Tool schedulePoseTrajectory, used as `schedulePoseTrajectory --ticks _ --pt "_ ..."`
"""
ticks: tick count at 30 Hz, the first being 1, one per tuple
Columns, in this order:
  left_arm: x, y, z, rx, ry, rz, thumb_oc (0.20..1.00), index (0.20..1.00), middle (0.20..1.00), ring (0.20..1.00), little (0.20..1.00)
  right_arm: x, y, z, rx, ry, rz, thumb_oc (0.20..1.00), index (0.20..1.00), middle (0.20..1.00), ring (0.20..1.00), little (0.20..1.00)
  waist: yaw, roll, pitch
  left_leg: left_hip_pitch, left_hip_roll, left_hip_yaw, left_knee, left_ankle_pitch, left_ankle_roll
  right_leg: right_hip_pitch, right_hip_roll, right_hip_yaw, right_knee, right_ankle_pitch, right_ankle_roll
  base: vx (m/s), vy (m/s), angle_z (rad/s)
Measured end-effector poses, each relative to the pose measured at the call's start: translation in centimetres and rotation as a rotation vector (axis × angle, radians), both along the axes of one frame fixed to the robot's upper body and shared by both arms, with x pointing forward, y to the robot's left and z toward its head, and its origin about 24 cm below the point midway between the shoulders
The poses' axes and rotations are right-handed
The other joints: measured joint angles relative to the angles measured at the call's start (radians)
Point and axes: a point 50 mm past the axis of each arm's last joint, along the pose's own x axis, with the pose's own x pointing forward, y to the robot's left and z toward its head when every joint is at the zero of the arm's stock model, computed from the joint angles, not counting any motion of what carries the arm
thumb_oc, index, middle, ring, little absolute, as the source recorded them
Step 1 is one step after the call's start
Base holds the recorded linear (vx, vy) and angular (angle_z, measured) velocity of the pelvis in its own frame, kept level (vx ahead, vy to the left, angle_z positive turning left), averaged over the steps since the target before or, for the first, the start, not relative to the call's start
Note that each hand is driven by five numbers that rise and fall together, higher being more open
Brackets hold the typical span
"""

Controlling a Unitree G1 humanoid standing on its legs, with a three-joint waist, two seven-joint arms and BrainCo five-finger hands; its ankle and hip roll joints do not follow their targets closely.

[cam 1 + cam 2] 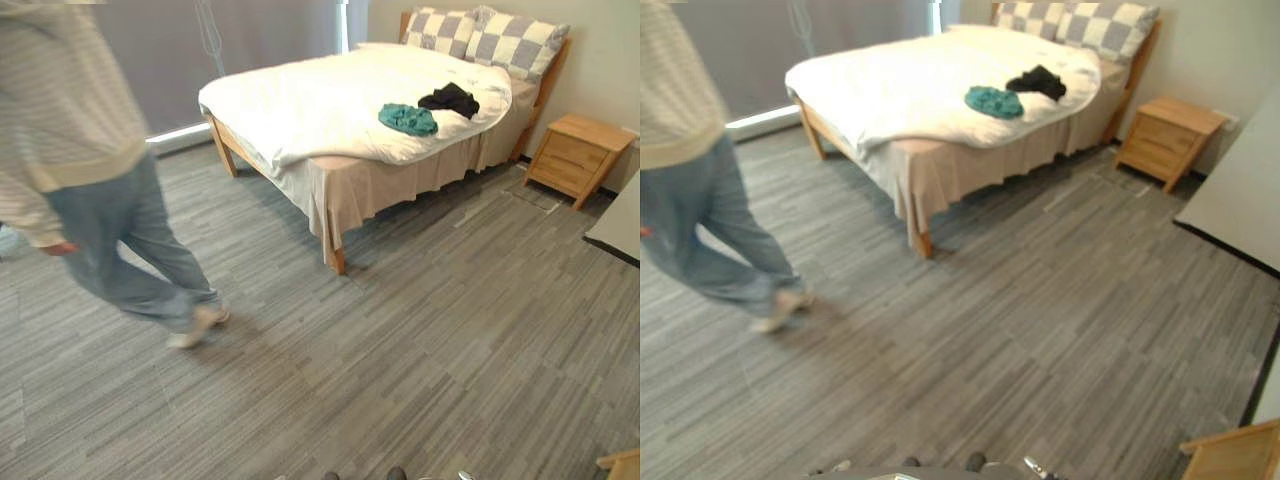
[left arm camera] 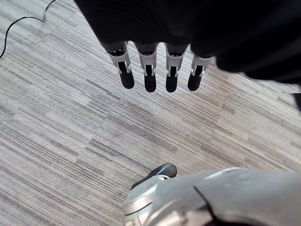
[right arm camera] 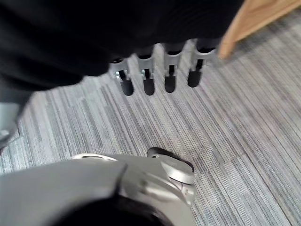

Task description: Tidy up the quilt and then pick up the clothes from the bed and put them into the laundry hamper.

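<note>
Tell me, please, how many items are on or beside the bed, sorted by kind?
Pillows: 2, checked and
Clothes: 2, teal garment, black garment
Quilt: 1, white quilt
Nightstand: 1, wooden nightstand
Total: 6

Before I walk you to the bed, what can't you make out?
- Laundry hamper: I can't locate it.
- Person: cut off by the head views' top and left edges.
- Teal garment and black garment on the quilt: too small to identify.

Bedroom — bed (image 1: 330,190) (checked pillows (image 1: 485,38)), wooden nightstand (image 1: 578,155), grey plank floor (image 1: 420,330)
</note>
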Motion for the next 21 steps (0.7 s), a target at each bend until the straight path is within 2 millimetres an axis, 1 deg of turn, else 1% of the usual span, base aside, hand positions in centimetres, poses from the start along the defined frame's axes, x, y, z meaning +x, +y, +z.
schedulePoseTrajectory --ticks 1,2,3,4,5,6,7,8,9,10,11,12,13,14,15,16,17,18,19,20,21 --pt "0.5 0.0 0.1 0.004 -0.013 -0.019 1.0 1.0 1.0 1.0 1.0 0.5 0.2 0.1 0.003 -0.015 0.009 1.0 1.0 1.0 1.0 1.0 0.0 0.008 0.007 0.004 0.003 0.0 -0.013 0.0 0.0 0.002 0.003 -0.003 -0.014 0.0 0.0 0.0 0.013 -0.08" --pt "0.3 0.0 0.1 0.005 -0.011 -0.026 1.0 1.0 1.0 1.0 1.0 0.7 0.2 0.1 0.005 -0.023 0.011 1.0 1.0 1.0 1.0 1.0 0.0 0.013 0.011 0.008 0.003 -0.001 -0.02 0.001 0.0 0.006 0.005 -0.003 -0.024 0.0 0.0 -0.01 0.028 -0.12" --pt "0.5 -0.1 0.1 0.005 -0.016 -0.031 1.0 1.0 1.0 1.0 1.0 1.0 0.1 0.2 0.002 -0.032 0.014 1.0 1.0 1.0 1.0 1.0 -0.001 0.01 0.021 0.012 0.006 -0.002 -0.031 0.001 -0.001 0.012 0.009 -0.004 -0.038 0.001 0.001 0.0 0.032 -0.08" --pt "1.1 -0.2 0.2 0.002 -0.042 -0.032 1.0 1.0 1.0 1.0 1.0 1.4 0.1 0.2 0.002 -0.043 0.015 1.0 1.0 1.0 1.0 1.0 -0.001 0.008 0.037 0.013 0.008 -0.002 -0.037 0.001 -0.001 0.02 0.013 -0.005 -0.059 0.006 0.0 0.01 0.045 -0.05" --pt "1.7 -0.3 0.3 0.002 -0.067 -0.036 1.0 1.0 1.0 1.0 1.0 1.8 0.0 0.4 0.002 -0.063 -0.001 1.0 1.0 1.0 1.0 1.0 -0.002 0.025 0.058 0.015 0.008 -0.001 -0.037 0.003 -0.002 0.025 0.014 -0.005 -0.069 0.016 -0.004 -0.01 0.038 -0.01" --pt "3.0 -0.5 0.5 -0.005 -0.111 -0.043 1.0 1.0 1.0 1.0 1.0 2.6 -0.3 0.6 0.005 -0.096 -0.033 1.0 1.0 1.0 1.0 1.0 -0.002 0.019 0.085 0.013 0.008 0.001 -0.038 0.005 -0.004 0.03 0.015 -0.004 -0.083 0.027 -0.004 0.0 0.0 0.0" --pt "3.5 -0.5 0.6 -0.007 -0.125 -0.044 1.0 1.0 1.0 1.0 1.0 3.0 -0.3 0.7 0.007 -0.112 -0.042 1.0 1.0 1.0 1.0 1.0 -0.002 0.026 0.095 0.013 0.008 0.002 -0.039 0.005 -0.004 0.03 0.015 -0.004 -0.085 0.028 -0.004 -0.11 0.034 -0.05" --pt "4.5 -0.6 0.9 -0.011 -0.16 -0.05 1.0 1.0 1.0 1.0 1.0 3.9 -0.3 1.0 0.007 -0.145 -0.039 1.0 1.0 1.0 1.0 1.0 -0.002 0.022 0.12 0.01 0.007 0.003 -0.035 0.021 -0.005 0.025 0.015 -0.002 -0.079 0.039 -0.005 -0.09 0.025 -0.08" --pt "5.2 -0.4 1.1 -0.007 -0.179 -0.059 1.0 1.0 1.0 1.0 1.0 4.3 -0.2 1.1 0.009 -0.156 -0.034 1.0 1.0 1.0 1.0 1.0 -0.005 0.012 0.136 0.009 0.002 0.004 -0.032 0.028 0.0 0.017 0.011 -0.002 -0.068 0.06 0.002 -0.04 0.085 -0.09" --pt "5.8 -0.2 1.4 0.002 -0.193 -0.078 1.0 1.0 1.0 1.0 1.0 5.4 0.1 1.3 0.012 -0.183 -0.028 1.0 1.0 1.0 1.0 1.0 -0.009 0.015 0.155 0.01 0.002 0.01 -0.037 0.027 0.001 -0.008 0.004 -0.003 -0.025 0.062 0.001 0.04 0.061 -0.15" --pt "6.7 0.0 1.7 0.006 -0.217 -0.081 1.0 1.0 1.0 1.0 1.0 6.1 0.1 1.5 0.013 -0.2 -0.026 1.0 1.0 1.0 1.0 1.0 -0.02 0.006 0.164 0.012 -0.001 0.009 -0.056 0.023 0.002 -0.038 0.001 -0.009 0.029 0.065 0.012 0.14 0.109 -0.21" --pt "7.1 0.2 1.8 0.008 -0.22 -0.09 1.0 1.0 1.0 1.0 1.0 7.3 0.3 1.9 0.018 -0.235 -0.016 1.0 1.0 1.0 1.0 1.0 -0.031 0.009 0.186 0.024 0.008 0.012 -0.084 0.047 0.019 -0.092 -0.006 -0.025 0.13 0.06 0.029 0.1 0.047 -0.18" --pt "8.0 0.2 2.0 0.008 -0.236 -0.086 1.0 1.0 1.0 1.0 1.0 8.5 0.3 2.4 0.027 -0.285 -0.032 1.0 1.0 1.0 1.0 1.0 -0.045 0.022 0.229 0.05 0.018 0.014 -0.092 0.05 0.019 -0.159 -0.022 -0.05 0.287 0.051 0.093 0.35 0.031 -0.1" --pt "9.1 0.5 2.3 0.015 -0.261 -0.061 1.0 1.0 1.0 1.0 1.0 10.0 0.1 3.1 0.037 -0.351 -0.065 1.0 1.0 1.0 1.0 1.0 -0.061 0.017 0.266 0.089 0.027 0.015 -0.092 0.024 0.022 -0.244 -0.061 -0.088 0.476 0.038 0.132 0.26 -0.02 0.03" --pt "9.3 0.6 2.4 0.019 -0.27 -0.057 1.0 1.0 1.0 1.0 1.0 10.2 0.1 3.2 0.039 -0.355 -0.069 1.0 1.0 1.0 1.0 1.0 -0.078 0.018 0.264 0.1 0.019 0.018 -0.093 0.002 0.009 -0.286 -0.101 -0.092 0.496 0.046 0.145 0.44 -0.082 0.03" --pt "9.6 0.6 2.5 0.019 -0.277 -0.06 1.0 1.0 1.0 1.0 1.0 10.2 0.2 3.2 0.041 -0.355 -0.075 1.0 1.0 1.0 1.0 1.0 -0.079 0.008 0.263 0.117 0.01 0.025 -0.095 -0.017 -0.009 -0.306 -0.141 -0.11 0.479 0.046 0.144 0.55 -0.222 0.03" --pt "10.2 0.2 2.7 0.014 -0.292 -0.065 1.0 1.0 1.0 1.0 1.0 9.8 0.0 3.0 0.037 -0.343 -0.088 1.0 1.0 1.0 1.0 1.0 -0.086 -0.001 0.259 0.145 0.003 0.027 -0.098 -0.048 -0.02 -0.319 -0.191 -0.135 0.373 0.047 0.144 0.73 -0.302 -0.05" --pt "10.0 0.1 2.6 0.013 -0.286 -0.068 1.0 1.0 1.0 1.0 1.0 9.4 0.1 2.8 0.037 -0.326 -0.094 1.0 1.0 1.0 1.0 1.0 -0.09 -0.005 0.251 0.159 0.003 0.025 -0.093 -0.067 -0.039 -0.313 -0.21 -0.148 0.238 0.051 0.142 0.56 -0.238 -0.03" --pt "9.8 0.2 2.5 0.016 -0.274 -0.065 1.0 1.0 1.0 1.0 1.0 9.1 0.3 2.6 0.041 -0.312 -0.099 1.0 1.0 1.0 1.0 1.0 -0.096 -0.01 0.243 0.17 0.002 0.025 -0.093 -0.086 -0.047 -0.306 -0.218 -0.153 0.118 0.054 0.141 0.38 -0.152 0.02" --pt "9.3 0.3 2.2 0.02 -0.253 -0.06 1.0 1.0 1.0 1.0 1.0 8.9 0.4 2.4 0.047 -0.304 -0.11 1.0 1.0 1.0 1.0 1.0 -0.106 -0.015 0.236 0.185 0.008 0.024 -0.092 -0.099 -0.052 -0.296 -0.223 -0.152 -0.005 0.077 0.14 0.38 -0.15 0.13" --pt "8.7 0.2 2.0 0.017 -0.237 -0.055 1.0 1.0 1.0 1.0 1.0 8.6 0.5 2.3 0.052 -0.293 -0.115 1.0 1.0 1.0 1.0 1.0 -0.117 -0.011 0.23 0.212 0.025 0.026 -0.092 -0.119 -0.066 -0.277 -0.219 -0.168 -0.105 0.109 0.135 0.7 -0.246 0.14"
